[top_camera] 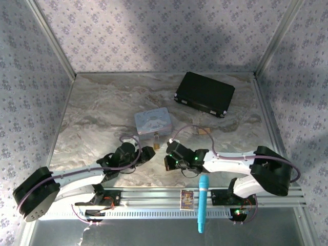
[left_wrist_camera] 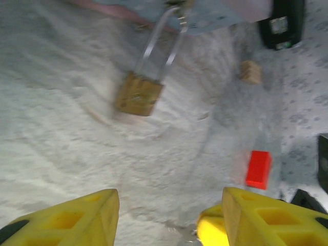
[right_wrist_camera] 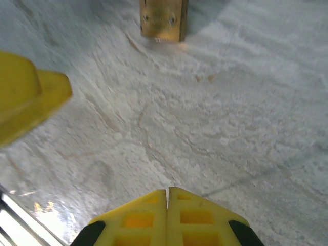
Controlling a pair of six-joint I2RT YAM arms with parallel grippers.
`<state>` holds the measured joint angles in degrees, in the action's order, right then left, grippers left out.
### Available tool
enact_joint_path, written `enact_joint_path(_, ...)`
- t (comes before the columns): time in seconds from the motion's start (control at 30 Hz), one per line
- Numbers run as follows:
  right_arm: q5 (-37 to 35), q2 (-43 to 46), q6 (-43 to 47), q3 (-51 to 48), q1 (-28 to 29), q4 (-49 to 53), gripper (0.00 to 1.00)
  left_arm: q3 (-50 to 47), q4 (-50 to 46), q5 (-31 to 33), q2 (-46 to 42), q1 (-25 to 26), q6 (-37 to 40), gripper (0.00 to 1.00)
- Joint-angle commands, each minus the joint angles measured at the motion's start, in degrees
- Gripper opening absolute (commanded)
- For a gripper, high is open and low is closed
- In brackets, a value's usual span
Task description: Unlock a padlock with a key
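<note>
The left gripper (left_wrist_camera: 169,200) hangs low over the marble table (left_wrist_camera: 61,154), its yellow fingers spread wide with nothing between them. The padlock (left_wrist_camera: 139,95) lies flat ahead of that gap, clear of both fingers. Its brass body is nearer the gripper, and its thin shackle reaches away to the near edge of the pale blue tin (top_camera: 152,122). From above, the padlock sits just beyond and between the two gripper tips. The right gripper (right_wrist_camera: 167,195) has its fingers pressed together. Nothing is pinched there. The padlock's body lies ahead of it, apart from the fingertips. Further right a red block (left_wrist_camera: 258,168) and a tan block (top_camera: 205,131) rest on the table.
</note>
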<state>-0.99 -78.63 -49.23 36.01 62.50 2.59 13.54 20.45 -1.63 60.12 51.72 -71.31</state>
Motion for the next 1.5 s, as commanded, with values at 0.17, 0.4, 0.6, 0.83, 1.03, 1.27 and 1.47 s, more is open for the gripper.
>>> enact_joint_path(0.17,1.6,6.5,-0.7,-2.2,-4.0,-3.3,0.02,0.4,7.3,6.5,2.6,2.3,-17.5,0.67)
enact_joint_path(0.4,1.0,8.8,2.4,0.6,-6.6,-5.4,0.02,3.4,14.0,4.1,8.0,3.6,-30.5,0.88)
enact_joint_path(0.6,3.6,6.6,3.4,2.4,-6.5,-10.0,0.02,4.5,24.7,4.8,12.6,5.0,-36.0,0.97)
enact_joint_path(0.83,4.7,4.5,4.1,3.3,-5.3,-14.9,0.02,6.2,36.9,2.1,20.7,5.0,-40.2,0.92)
enact_joint_path(1.03,4.4,5.9,3.4,1.5,-5.1,-14.4,0.02,5.2,33.4,4.0,19.9,5.0,-40.3,0.71)
enact_joint_path(1.27,4.2,8.2,3.4,-0.7,-6.2,-13.1,0.02,4.8,30.5,4.5,19.8,4.7,-40.0,0.5)
enact_joint_path(1.47,4.9,9.6,3.3,-1.5,-7.2,-12.3,0.02,5.5,28.2,4.0,19.8,4.3,-38.7,0.39)
